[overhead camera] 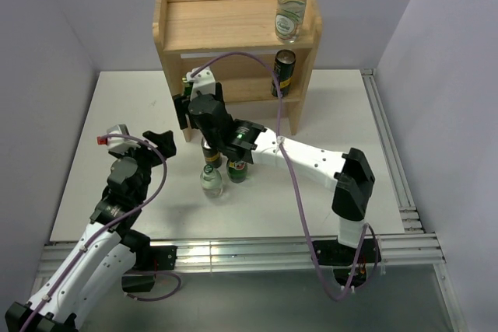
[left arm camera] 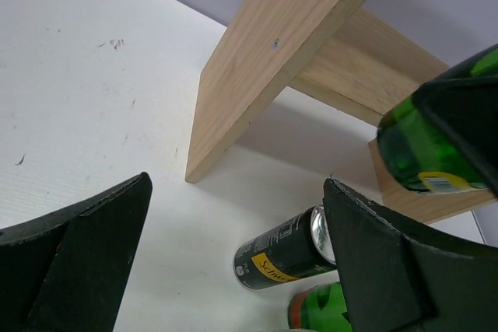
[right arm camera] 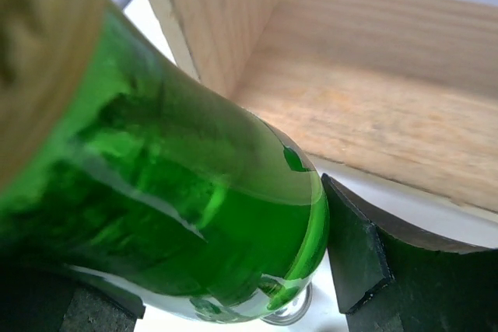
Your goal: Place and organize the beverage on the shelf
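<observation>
The wooden shelf (overhead camera: 202, 25) stands at the back. A clear bottle (overhead camera: 290, 7) is on its top board at the right, and a dark can (overhead camera: 283, 73) on the lower board below it. My right gripper (overhead camera: 185, 110) is by the shelf's left side panel (right arm camera: 226, 21), shut on a dark green bottle (right arm camera: 179, 192) that lies tilted between its fingers (right arm camera: 358, 246). On the table stand a dark can (left arm camera: 284, 258), a green bottle (overhead camera: 237, 169) and a clear bottle (overhead camera: 211, 180). My left gripper (overhead camera: 159, 141) is open and empty, just left of these.
The shelf's left leg (left arm camera: 233, 122) meets the white table (overhead camera: 117, 114) just beyond my left fingers (left arm camera: 78, 254). The right arm and its purple cable (overhead camera: 292, 184) stretch across the table in front of the shelf. Metal rails (overhead camera: 389, 161) run along the table's right and near edges.
</observation>
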Tool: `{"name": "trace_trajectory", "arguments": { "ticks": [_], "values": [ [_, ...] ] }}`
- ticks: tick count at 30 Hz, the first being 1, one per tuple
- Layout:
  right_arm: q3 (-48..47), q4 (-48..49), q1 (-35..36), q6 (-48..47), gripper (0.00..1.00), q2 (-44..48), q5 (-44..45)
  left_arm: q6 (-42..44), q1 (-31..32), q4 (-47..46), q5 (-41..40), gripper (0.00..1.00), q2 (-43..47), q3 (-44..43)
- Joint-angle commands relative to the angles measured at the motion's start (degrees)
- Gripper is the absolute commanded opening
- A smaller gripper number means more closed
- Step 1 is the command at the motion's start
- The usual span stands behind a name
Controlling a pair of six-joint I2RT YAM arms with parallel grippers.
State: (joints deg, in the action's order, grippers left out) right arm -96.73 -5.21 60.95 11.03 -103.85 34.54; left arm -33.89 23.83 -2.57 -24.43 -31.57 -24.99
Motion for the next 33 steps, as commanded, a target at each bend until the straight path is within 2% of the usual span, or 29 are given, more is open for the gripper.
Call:
{"name": "trace_trajectory", "arguments": {
  "ticks": [1, 10, 22, 29, 33],
  "values": [
    [-6.37, 5.65, -0.74, 0.14, 0.00, 0.67, -0.88, -0.30, 0.25, -0.51, -1.06, 0.99, 0.55, -1.81],
    [-9.88, 6.97, -2.93, 0.84, 0.00, -5.30, -1.32, -0.65, 0.25, -1.12, -0.54, 0.99, 1.78, -0.41],
    [-19.55, 4.42, -6.72, 1.10, 0.00, -11.54, -2.90, -0.48, 0.25, -0.95, -0.89, 0.99, 2.39, 0.56],
    [-18.33, 5.04, -7.42, 2.24, 0.00, -11.99, -2.64, -0.21, 0.25, -1.30, -1.06, 0.99, 2.30, 1.00],
    [-14.64, 9.41, -7.34, 3.21, 0.00, -9.71, -2.38, -0.21, 0.16, -1.65, -0.89, 0.99, 2.04, 1.26]
  ]
}}
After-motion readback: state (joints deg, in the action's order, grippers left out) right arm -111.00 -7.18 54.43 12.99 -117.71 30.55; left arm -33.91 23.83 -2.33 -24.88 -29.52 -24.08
